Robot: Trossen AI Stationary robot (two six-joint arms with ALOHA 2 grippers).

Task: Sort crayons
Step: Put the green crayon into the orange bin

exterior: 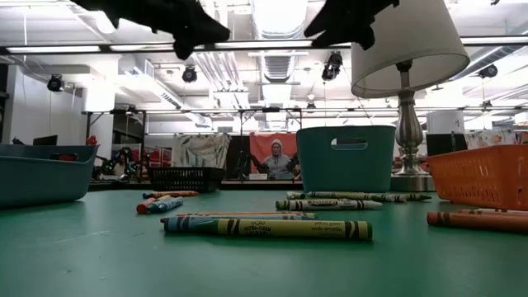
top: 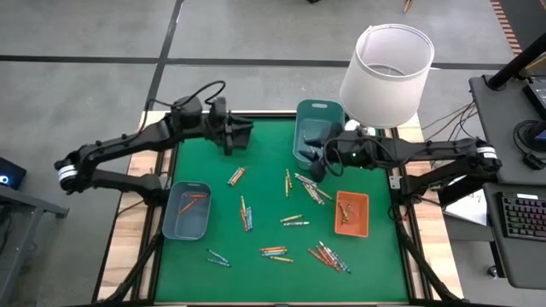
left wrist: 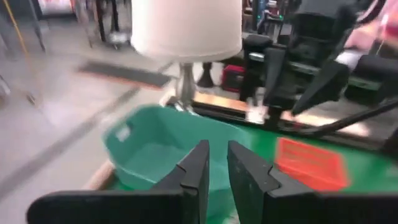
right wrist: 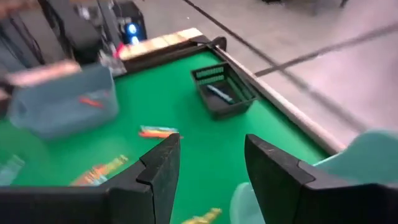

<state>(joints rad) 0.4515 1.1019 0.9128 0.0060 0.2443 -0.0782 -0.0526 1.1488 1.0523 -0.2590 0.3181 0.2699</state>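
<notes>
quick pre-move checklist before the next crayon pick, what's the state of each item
1. Right claw open and empty: ok.
2. Left claw holding nothing: ok, fingers nearly together, nothing seen between them.
3. Loose crayons within reach on the green mat: ok, many lie scattered.
4. Orange tray and grey-blue tray free to receive: ok, each holds a few crayons.
5. Arms apart: ok, both raised at the far edge.
6. Lamp near right arm: not ok, close.

Bright overhead light; blurred wrist views
</notes>
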